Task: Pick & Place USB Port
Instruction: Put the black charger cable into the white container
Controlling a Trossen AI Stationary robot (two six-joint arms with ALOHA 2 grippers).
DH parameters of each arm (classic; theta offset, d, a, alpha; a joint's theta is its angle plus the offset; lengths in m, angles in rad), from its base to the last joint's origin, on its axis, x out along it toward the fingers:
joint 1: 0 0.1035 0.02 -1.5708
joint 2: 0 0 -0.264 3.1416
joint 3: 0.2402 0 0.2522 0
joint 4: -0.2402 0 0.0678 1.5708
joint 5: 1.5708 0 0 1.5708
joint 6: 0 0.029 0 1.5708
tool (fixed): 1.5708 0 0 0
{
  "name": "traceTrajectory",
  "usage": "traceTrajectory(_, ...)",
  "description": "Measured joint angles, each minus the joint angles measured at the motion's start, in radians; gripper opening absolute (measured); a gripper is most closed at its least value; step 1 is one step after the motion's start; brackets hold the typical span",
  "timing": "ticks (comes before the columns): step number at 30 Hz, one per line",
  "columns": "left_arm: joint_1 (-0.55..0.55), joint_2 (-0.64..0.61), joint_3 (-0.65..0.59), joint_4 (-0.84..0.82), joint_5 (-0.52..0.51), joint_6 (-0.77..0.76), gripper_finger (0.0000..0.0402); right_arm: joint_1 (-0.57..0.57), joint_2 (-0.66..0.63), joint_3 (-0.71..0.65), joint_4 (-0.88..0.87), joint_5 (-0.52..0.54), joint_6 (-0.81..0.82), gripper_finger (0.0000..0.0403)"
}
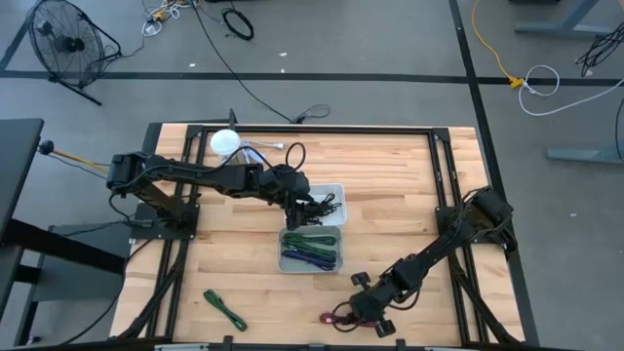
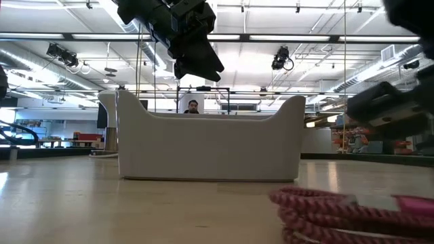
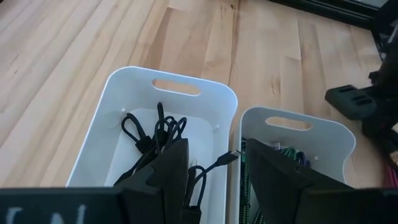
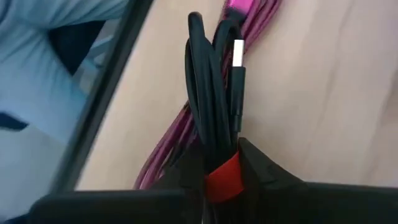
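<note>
1. Black USB cable (image 4: 211,118), bundled, is sitting pinched between right gripper (image 4: 221,177) fingers at its red band.
2. Looking light, floppy; band grip seems best.
3. Left gripper (image 3: 214,177) is hovering spread over the bin (image 3: 118,87).

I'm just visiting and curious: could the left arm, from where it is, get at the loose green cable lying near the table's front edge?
Probably yes. The coiled green cable lies alone on bare wooden table, with nothing over it. The left hand hangs open over the white bins, so it would have to swing back across.
</note>
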Motion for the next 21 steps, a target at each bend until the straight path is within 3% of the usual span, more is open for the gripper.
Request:
traceTrajectory(5, 0.0, 0.0, 0.0, 0.0, 0.0, 0.0, 0.0167, 0.011, -0.078, 0.023, -0.056, 0.01, -0.023, 0.0046)
traceTrajectory(14, 0.0, 0.0, 0.0, 0.0, 0.0, 0.0, 0.0167, 0.003, -0.284, 0.03, -0.153, 0.175, -0.03, 0.0046)
traceTrajectory(21, 0.0, 0.0, 0.0, 0.002, 0.0, 0.0, 0.0167, -0.009, -0.462, 0.03, -0.179, 0.433, -0.085, 0.0046)
